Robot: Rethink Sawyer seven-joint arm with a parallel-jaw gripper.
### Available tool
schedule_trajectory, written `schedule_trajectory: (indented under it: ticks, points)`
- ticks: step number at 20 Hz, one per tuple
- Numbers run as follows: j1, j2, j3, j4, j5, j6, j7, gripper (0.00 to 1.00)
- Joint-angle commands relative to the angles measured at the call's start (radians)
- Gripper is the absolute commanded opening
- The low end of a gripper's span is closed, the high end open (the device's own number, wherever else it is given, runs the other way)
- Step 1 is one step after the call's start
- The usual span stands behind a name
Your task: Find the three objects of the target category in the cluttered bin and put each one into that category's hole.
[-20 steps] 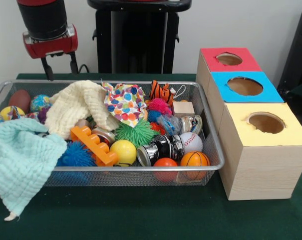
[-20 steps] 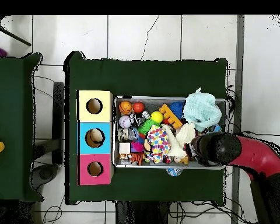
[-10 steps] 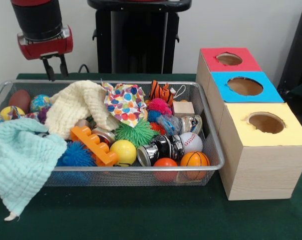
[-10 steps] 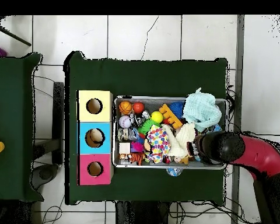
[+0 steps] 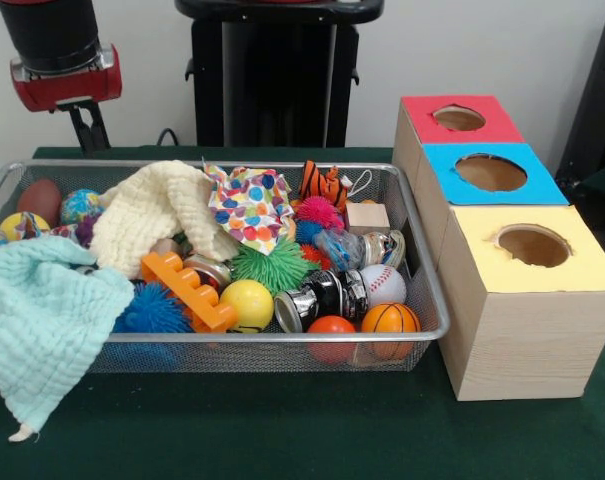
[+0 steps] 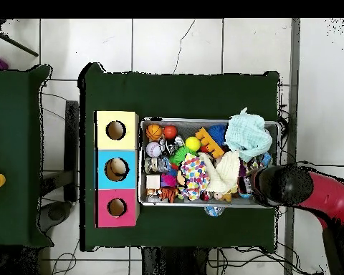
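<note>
The wire bin (image 5: 422, 275) (image 6: 142, 161) is full of clutter. At its front right lie a small basketball (image 5: 389, 320), an orange ball (image 5: 331, 327), a baseball (image 5: 383, 284) and a yellow ball (image 5: 247, 303), with a shiny can (image 5: 322, 295) among them. Green (image 5: 272, 267), blue (image 5: 152, 312) and pink (image 5: 319, 212) spiky balls lie between the cloths. Three boxes stand beside the bin, with holes in a red top (image 5: 459, 118), a blue top (image 5: 490, 172) and a yellow top (image 5: 533, 245). My gripper (image 5: 89, 140) hangs above the bin's far left corner, holding nothing. From overhead the arm (image 6: 282, 183) hides it.
A cream cloth (image 5: 157, 210), a mint cloth (image 5: 42, 320) draped over the bin's front rim and a polka-dot cloth (image 5: 250, 205) hide what lies beneath. An orange toy block (image 5: 187, 290), a tiger toy (image 5: 325, 183) and a wooden cube (image 5: 367, 216) also lie inside. A light object shows in the blue hole (image 6: 116, 169).
The arm has moved left in the front view, off the bin's back edge toward its far left corner. Nothing in the bin has moved.
</note>
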Motion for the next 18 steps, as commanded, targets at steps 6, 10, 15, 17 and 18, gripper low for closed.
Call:
schedule_trajectory:
  ticks: [6, 10, 15, 17, 18]
  points:
    - [-0.035, 0.068, -0.022, 0.066, -0.097, 0.016, -0.093, 0.0]
    - [-0.039, 0.094, -0.052, 0.084, -0.105, 0.003, -0.052, 0.0]
    - [-0.046, 0.113, -0.075, 0.1, -0.117, 0.0, -0.022, 0.0]
    - [-0.051, 0.129, -0.077, 0.097, -0.12, -0.008, -0.017, 0.0]
    - [-0.05, 0.138, -0.08, 0.093, -0.123, -0.008, -0.014, 0.0]
